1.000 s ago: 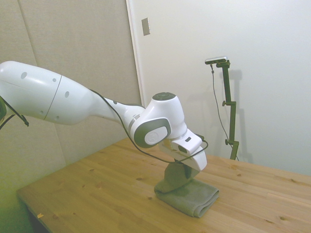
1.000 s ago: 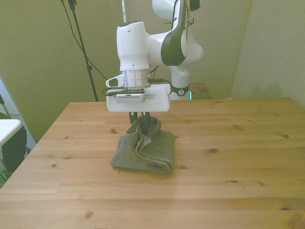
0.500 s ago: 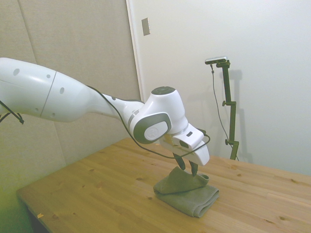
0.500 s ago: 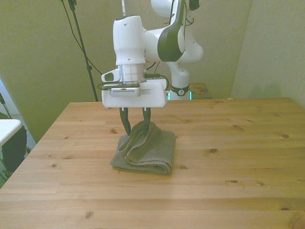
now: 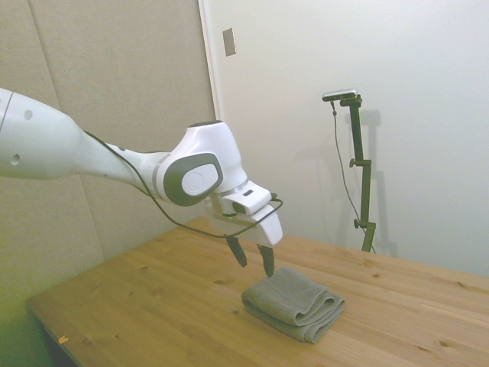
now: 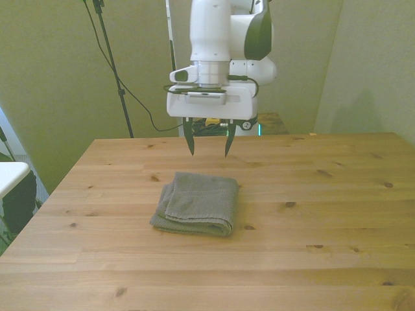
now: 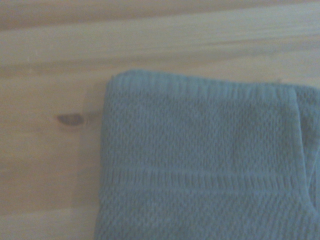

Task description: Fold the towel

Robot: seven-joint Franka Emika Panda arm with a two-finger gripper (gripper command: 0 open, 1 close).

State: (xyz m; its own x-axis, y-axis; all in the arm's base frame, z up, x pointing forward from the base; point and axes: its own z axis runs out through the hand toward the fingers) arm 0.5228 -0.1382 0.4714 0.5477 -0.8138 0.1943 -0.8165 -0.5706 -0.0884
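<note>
The grey-green towel (image 5: pixel 294 301) (image 6: pixel 196 203) lies flat on the wooden table (image 6: pixel 311 214), folded into a layered rectangle with rounded edges. My gripper (image 5: pixel 254 256) (image 6: pixel 208 144) hangs open above the table, behind the towel's far edge, with nothing between its fingers and clear of the cloth. In the wrist view the towel (image 7: pixel 200 165) fills most of the picture, one corner lying on bare wood.
A wall stands behind the table in the side view. A white surface (image 6: pixel 10 175) sits off the table's edge at the front view's left.
My gripper has let go of the towel's raised fold, opened, risen and pulled back behind the towel. The fold has dropped flat onto the layers beneath.
</note>
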